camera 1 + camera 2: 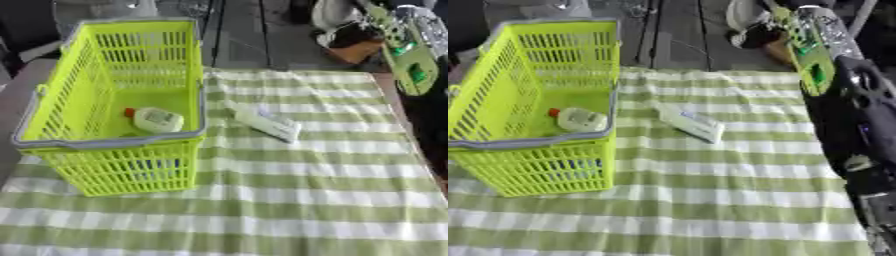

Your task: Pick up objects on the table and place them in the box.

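Checked cloth (pixel 306 200) w/ basket (pixel 114 165), packet (pixel 267 124)

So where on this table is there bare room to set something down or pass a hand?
The checked cloth lies bare across the whole near side, and on the far right beyond the white packet. It is tight only between the packet and the green basket, which already holds a pale bottle. The right arm overhangs the right edge.

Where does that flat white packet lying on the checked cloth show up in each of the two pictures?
Left eye view: the white packet lies just right of centre, beside the basket's right wall.
Right eye view: the packet lies near the centre, slightly further left.
Shared landmark: the yellow-green basket, left of the packet in both.
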You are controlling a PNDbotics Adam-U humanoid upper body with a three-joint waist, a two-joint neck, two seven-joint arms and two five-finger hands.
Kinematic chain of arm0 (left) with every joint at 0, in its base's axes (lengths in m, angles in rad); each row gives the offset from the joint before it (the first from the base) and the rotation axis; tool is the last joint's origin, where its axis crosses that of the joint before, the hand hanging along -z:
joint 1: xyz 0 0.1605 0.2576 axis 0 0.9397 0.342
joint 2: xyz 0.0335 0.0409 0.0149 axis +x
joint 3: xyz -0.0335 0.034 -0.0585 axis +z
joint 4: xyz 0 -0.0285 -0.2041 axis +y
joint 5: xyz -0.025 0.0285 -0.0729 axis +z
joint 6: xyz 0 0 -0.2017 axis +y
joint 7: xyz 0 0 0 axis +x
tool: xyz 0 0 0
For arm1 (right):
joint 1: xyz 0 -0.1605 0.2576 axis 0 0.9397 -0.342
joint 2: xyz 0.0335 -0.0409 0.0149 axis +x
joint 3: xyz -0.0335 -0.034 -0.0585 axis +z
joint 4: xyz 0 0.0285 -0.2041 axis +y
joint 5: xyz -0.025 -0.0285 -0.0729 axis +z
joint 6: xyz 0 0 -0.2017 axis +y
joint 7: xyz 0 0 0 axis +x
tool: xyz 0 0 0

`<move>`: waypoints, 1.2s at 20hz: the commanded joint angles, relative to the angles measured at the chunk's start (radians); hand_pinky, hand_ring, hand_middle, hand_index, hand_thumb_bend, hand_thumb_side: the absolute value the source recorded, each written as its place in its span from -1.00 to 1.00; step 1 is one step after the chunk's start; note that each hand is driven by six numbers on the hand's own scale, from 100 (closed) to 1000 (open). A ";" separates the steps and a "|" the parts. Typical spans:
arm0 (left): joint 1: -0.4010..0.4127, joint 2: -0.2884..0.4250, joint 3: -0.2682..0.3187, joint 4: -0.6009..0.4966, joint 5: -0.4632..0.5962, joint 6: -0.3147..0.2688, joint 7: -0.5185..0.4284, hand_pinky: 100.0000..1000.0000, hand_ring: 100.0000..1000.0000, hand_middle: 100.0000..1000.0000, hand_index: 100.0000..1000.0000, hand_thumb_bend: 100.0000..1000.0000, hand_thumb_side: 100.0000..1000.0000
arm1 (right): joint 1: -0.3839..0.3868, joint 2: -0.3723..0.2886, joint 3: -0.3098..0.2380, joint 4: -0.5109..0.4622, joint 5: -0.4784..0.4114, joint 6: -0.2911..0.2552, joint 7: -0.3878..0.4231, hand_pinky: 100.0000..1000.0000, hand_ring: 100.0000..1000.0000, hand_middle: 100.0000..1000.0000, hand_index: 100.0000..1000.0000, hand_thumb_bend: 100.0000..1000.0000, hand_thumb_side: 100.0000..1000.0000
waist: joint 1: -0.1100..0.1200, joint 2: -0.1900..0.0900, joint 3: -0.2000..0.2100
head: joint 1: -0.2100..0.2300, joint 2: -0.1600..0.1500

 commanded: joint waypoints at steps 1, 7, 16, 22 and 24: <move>-0.004 0.018 0.001 -0.020 0.003 0.005 -0.001 0.39 0.91 0.69 0.56 -0.64 0.72 | -0.042 0.023 0.031 -0.028 0.004 -0.024 0.002 -0.96 -0.31 0.00 0.24 -1.00 -1.00 | -0.001 -0.023 0.005 | -0.010 -0.011; -0.003 0.018 -0.003 -0.020 0.006 0.009 -0.005 0.39 0.91 0.69 0.56 -0.63 0.72 | -0.067 0.114 0.103 0.013 -0.050 -0.079 0.023 -0.96 -0.30 0.00 0.23 -1.00 -1.00 | -0.008 -0.032 0.025 | -0.026 -0.028; 0.000 0.019 -0.010 -0.020 0.013 0.013 -0.012 0.39 0.91 0.69 0.56 -0.64 0.72 | -0.107 0.239 0.167 0.017 -0.044 -0.126 0.058 -0.96 -0.30 0.01 0.23 -1.00 -1.00 | -0.006 -0.045 0.050 | -0.043 -0.025; -0.001 0.019 -0.013 -0.020 0.016 0.013 -0.016 0.39 0.92 0.69 0.55 -0.64 0.72 | -0.111 0.278 0.205 0.014 -0.074 -0.190 0.119 -0.65 -0.06 0.24 0.48 -0.86 -0.97 | -0.005 -0.045 0.055 | -0.050 -0.023; -0.001 0.019 -0.012 -0.020 0.016 0.013 -0.015 0.39 0.92 0.69 0.55 -0.64 0.72 | -0.109 0.275 0.225 0.010 -0.097 -0.244 0.198 0.26 0.54 0.75 0.79 -0.59 -0.26 | -0.006 -0.044 0.054 | -0.048 -0.025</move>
